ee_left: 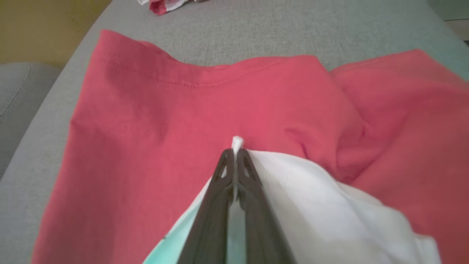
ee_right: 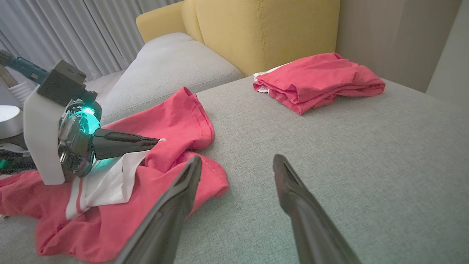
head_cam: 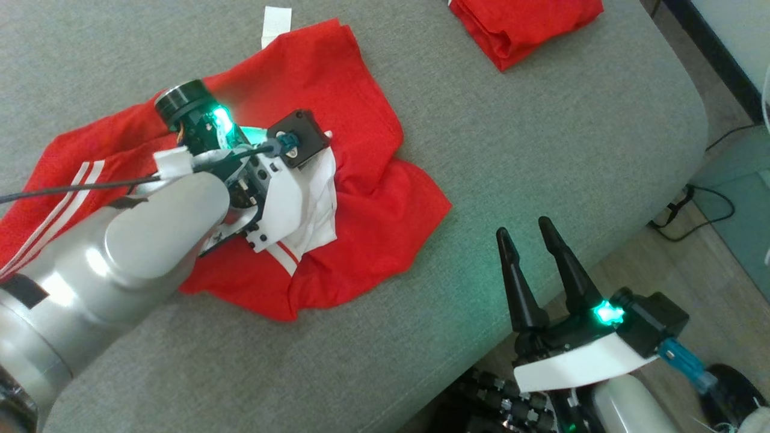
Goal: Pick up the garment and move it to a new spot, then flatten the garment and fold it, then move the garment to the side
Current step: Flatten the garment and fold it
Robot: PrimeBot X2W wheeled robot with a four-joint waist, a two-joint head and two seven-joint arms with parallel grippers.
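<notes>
The left tool (ee_left: 234, 153) is clamped on the white fold of the red garment (head_cam: 367, 144), toward the sofa cushion's (head_cam: 571, 156) left edge. The right tool (head_cam: 530, 231) stands apart at its near edge.

Left hand (ee_left: 234, 152) pinched on white fabric edge of red garment (ee_left: 176, 121), grey cushion (ee_left: 293, 29) behind.

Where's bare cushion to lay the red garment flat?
Biggest bare patch: grey cushion between the crumpled red garment, the folded red pile and the open right gripper. Also the strip between garment and near edge. Crowded: the left side, where the left gripper pinches the garment's white part.
</notes>
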